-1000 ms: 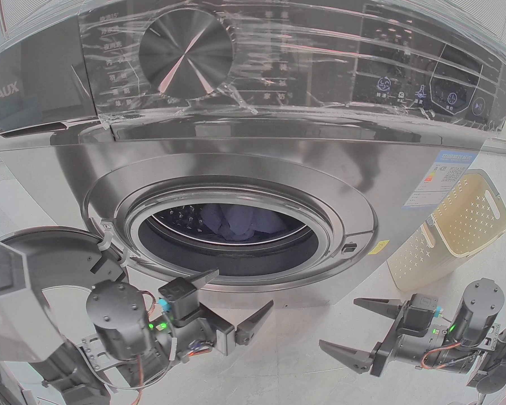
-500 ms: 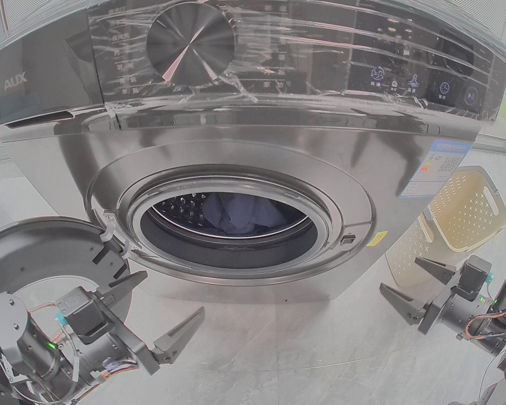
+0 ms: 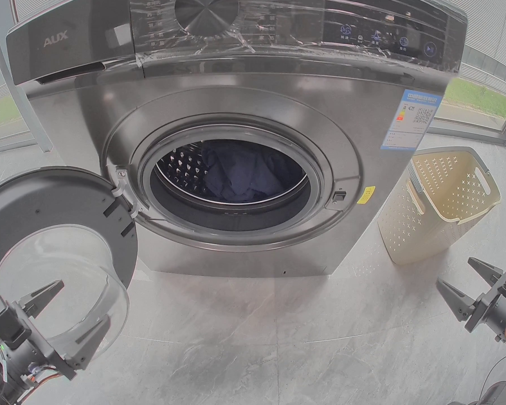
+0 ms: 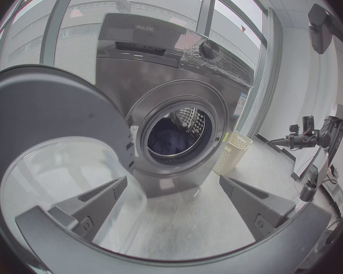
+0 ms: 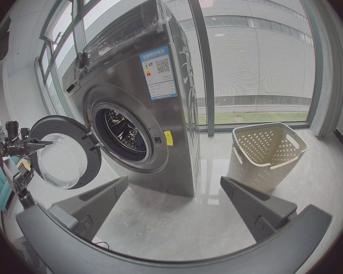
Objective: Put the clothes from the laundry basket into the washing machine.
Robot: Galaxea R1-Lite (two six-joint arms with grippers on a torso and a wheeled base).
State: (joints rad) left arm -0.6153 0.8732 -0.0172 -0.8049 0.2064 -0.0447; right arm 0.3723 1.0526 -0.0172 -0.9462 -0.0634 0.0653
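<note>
Clothes (image 3: 242,172) are lying inside the washing machine (image 3: 236,94) ahead of the left gripper (image 3: 81,302) and right gripper (image 3: 454,271), both gaping wide.

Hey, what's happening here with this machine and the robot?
A robot is in front of a washing machine, not loading anything right now. The washer stands with its door swung open, and dark blue clothes lie in the drum. The basket on the floor beside it looks empty, as far as its inside shows. The left gripper and right gripper are both open, holding nothing, low in front of the washer.
</note>
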